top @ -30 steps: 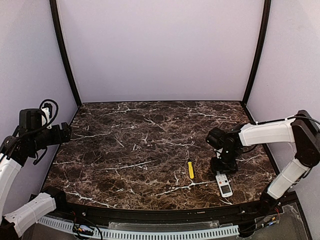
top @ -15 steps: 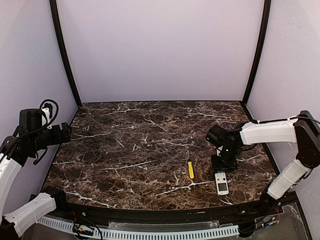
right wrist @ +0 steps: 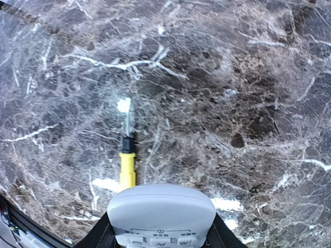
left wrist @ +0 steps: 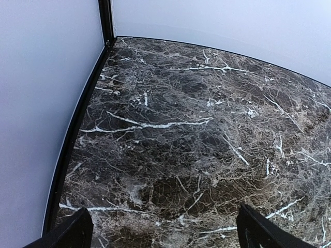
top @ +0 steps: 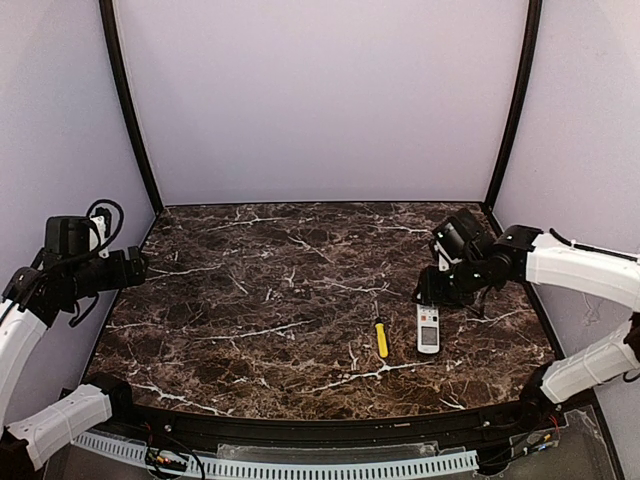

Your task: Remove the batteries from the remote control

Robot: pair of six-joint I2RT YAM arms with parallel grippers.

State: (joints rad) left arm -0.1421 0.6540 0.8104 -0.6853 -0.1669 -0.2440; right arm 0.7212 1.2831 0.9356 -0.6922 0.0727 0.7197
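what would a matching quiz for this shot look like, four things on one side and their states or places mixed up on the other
Things
1. remote control
2. yellow-handled screwdriver
3. left gripper
4. right gripper

States or places
A. open, over bare table near its left edge
B. lying free, just left of the white bar
C. closed on the far end of a white bar
D. buttons facing up, one end between two fingers

Pairs: 1-D, 2-B, 3-A, 4-C
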